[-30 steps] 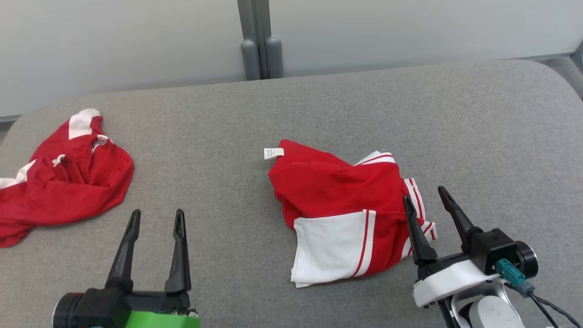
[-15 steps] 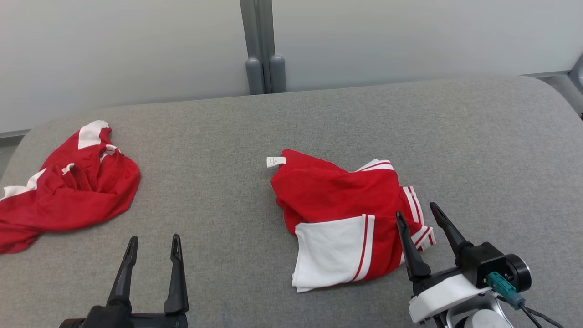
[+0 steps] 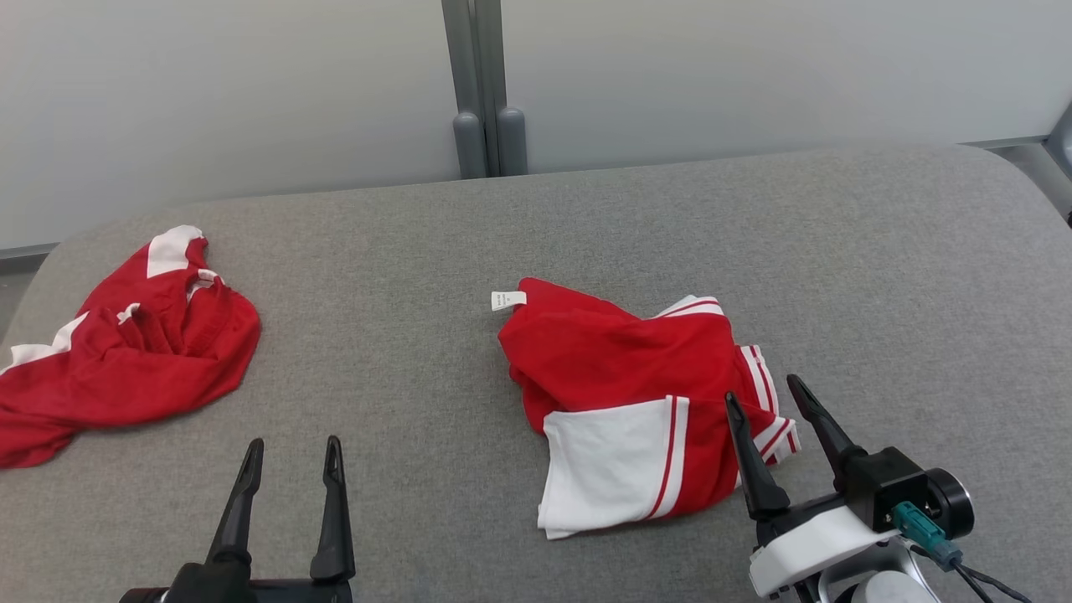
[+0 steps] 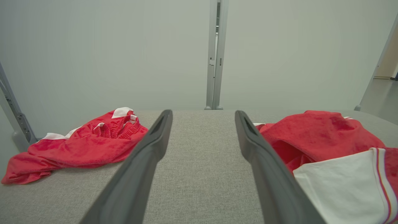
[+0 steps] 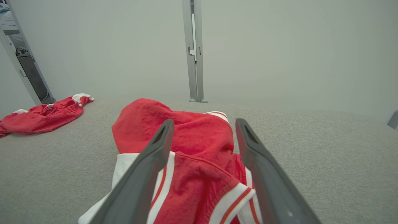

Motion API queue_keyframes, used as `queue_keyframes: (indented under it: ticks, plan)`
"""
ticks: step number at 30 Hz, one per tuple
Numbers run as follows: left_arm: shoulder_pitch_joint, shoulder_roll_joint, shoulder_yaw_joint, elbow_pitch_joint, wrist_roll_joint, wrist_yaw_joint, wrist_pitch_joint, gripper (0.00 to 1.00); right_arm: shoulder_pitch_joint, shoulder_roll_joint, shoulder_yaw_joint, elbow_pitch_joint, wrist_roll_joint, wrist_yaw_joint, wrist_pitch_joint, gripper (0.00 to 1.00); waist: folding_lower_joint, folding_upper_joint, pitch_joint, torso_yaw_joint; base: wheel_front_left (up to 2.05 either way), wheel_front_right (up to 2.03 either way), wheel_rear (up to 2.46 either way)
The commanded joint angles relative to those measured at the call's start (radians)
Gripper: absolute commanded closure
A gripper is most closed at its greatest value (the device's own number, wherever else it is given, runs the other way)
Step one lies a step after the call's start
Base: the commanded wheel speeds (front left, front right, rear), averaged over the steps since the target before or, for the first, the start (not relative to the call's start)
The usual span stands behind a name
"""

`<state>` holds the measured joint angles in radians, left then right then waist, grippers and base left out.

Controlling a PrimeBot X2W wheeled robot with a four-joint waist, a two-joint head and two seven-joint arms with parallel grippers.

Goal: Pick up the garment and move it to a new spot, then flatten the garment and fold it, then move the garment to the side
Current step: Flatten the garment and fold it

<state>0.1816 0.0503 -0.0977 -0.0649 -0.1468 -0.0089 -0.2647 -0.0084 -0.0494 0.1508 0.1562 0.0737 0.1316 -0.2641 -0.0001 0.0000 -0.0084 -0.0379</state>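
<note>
The garment (image 3: 624, 368) is a crumpled red shirt with white panels and red-and-white striped trim, lying a little right of the middle of the grey padded table (image 3: 402, 251). A small white label sticks out at its far left corner. My right gripper (image 3: 764, 390) is open at the garment's near right edge, its fingers over the striped cuff, holding nothing. In the right wrist view the garment (image 5: 192, 140) lies between and under the open right gripper (image 5: 204, 121). My left gripper (image 3: 294, 442) is open over bare table, left of the garment (image 4: 326, 137), as the left wrist view (image 4: 203, 112) shows.
A second crumpled red and white garment (image 3: 126, 360) lies at the table's far left edge, also seen as the left-hand heap (image 4: 93, 143) and the distant heap (image 5: 43, 115). Pale wall panels with a grey post (image 3: 486, 84) stand behind the table.
The head camera has tilted, shifting the whole picture down. Both grippers have drawn back slightly toward me and stay open. The garments have not moved.
</note>
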Motion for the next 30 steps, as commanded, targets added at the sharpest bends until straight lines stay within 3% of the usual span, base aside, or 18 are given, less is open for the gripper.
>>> queue_keyframes:
  ticks: [1,30]
  plan:
    - [0.012,0.0,0.0,0.002,0.005,0.002,0.001,0.0,0.01,-0.002,0.002,0.002,-0.002,-0.002,-0.001,0.0,0.0001,0.0,-0.001,0.001,0.0,0.0,0.0]
    - [0.02,0.0,-0.001,0.001,0.026,-0.014,0.001,0.0,0.022,-0.002,0.012,0.014,0.0,-0.002,-0.001,0.0,0.0001,0.0,-0.013,0.012,0.0,0.0,0.0]
